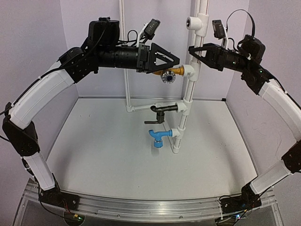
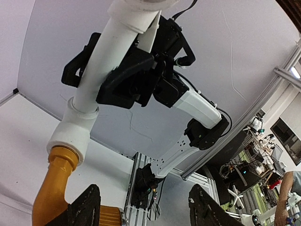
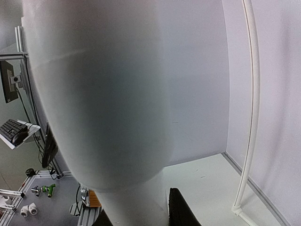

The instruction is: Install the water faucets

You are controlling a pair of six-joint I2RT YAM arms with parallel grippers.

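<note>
3 faucets sit in white tee fittings on the vertical white pipe, 1 above another, stems level and spouts out to the left. The pipe stands on the table.

- Top: brass faucet, stem in its tee, silver-tipped spout at the left end.
- Middle: black faucet.
- Bottom: blue faucet, spout turned down, close above the table.
- 1 more tee sits higher on the pipe, its socket facing left.

Left gripper: level with the brass faucet and right over it in the top view. In the left wrist view its 2 fingers stand spread with a wide gap. The brass body runs past the left-hand finger and a little gold shows in the gap. The other finger touches nothing, so the jaws are released and not clamped on the faucet. Whether the near finger touches the brass, I cannot tell.

Right gripper: clenched on the vertical white pipe, above the brass faucet's tee and below the top tee. The left wrist view shows its black jaws wrapped round the pipe. The right wrist view is nearly filled by the pipe's white surface, with 2 dark fingers at the bottom edge.
</note>
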